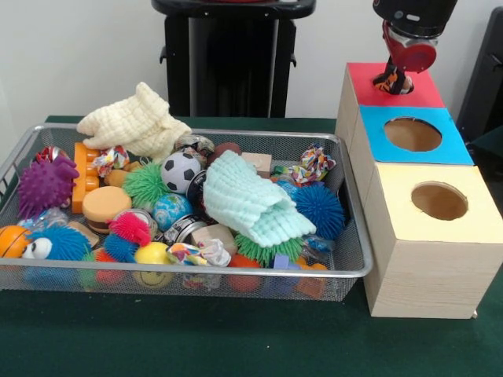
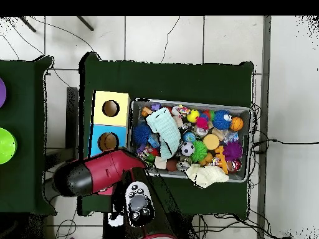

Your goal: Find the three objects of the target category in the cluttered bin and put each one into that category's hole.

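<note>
End effector (image 1: 395,81) hangs directly over your red hole (image 1: 393,86), clamped on a small orange-and-black plush (image 1: 391,82); the drop is straight down.

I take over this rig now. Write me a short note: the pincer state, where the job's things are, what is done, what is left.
Pincer: shut on an orange-and-black striped plush toy, directly over the red-panelled hole, which it hides.
Wire-mesh bin: still full of clutter; no other plush animal is clearly visible, and two cloths may cover some.
Done: one toy carried to the hole.
Left: release it, then search the bin for the others.
</note>
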`<state>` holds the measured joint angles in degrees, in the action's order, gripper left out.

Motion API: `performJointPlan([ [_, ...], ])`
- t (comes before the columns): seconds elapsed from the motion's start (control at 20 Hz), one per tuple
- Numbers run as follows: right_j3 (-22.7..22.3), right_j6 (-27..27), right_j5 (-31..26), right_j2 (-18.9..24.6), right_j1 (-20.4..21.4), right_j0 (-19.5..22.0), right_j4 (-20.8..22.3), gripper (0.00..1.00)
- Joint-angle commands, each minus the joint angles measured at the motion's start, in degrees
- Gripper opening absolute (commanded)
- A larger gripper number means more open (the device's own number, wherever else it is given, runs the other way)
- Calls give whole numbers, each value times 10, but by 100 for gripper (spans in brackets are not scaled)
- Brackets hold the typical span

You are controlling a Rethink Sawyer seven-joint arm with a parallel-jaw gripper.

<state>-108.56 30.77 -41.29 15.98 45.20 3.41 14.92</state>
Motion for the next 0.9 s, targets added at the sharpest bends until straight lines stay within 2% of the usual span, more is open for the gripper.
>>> performJointPlan([
  [0.05,10,78,-118,31,68,19,-52,100],
  [0.55,9,63,-130,35,68,22,-48,100],
  [0.6,8,62,-130,37,68,24,-49,0],
  [0.9,1,58,-123,43,70,30,-53,0],
])
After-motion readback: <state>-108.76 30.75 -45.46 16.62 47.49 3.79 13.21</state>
